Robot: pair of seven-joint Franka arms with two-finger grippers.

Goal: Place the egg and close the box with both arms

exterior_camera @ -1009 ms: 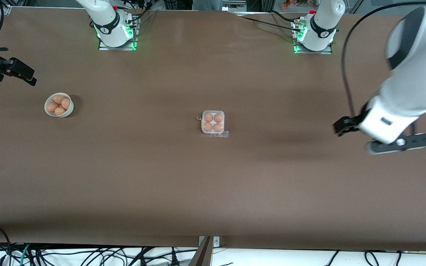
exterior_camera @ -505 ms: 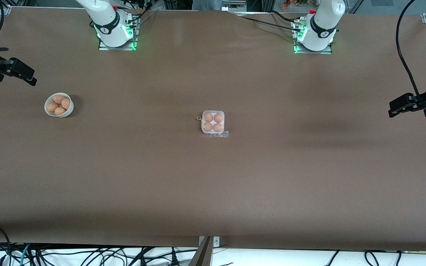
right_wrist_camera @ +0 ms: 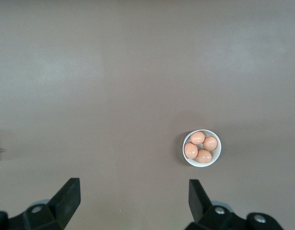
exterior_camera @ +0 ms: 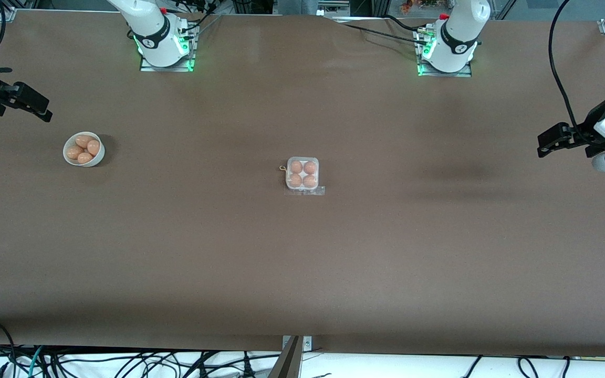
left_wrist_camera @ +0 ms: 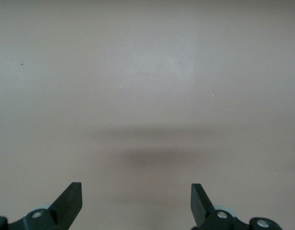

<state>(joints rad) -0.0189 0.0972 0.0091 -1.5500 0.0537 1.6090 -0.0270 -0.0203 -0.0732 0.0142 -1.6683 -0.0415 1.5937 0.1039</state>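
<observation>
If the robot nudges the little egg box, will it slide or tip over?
The box sits low and flat on the table, so it would probably slide, not tip. It looks like thin plastic, so likely light. Its four eggs might add steadying weight.

The left tool [exterior_camera: 544,145] has swung out over the table's left-arm end.

Work surface: brown table [exterior_camera: 302,262], matte and uniform, filling most of the frame. The box [exterior_camera: 302,174] rests at frame centre, clear lid down over four eggs. A white bowl [exterior_camera: 83,149] holding four eggs sits at mid-left. Two green-lit arm bases [exterior_camera: 166,47] stand along the top edge.
</observation>
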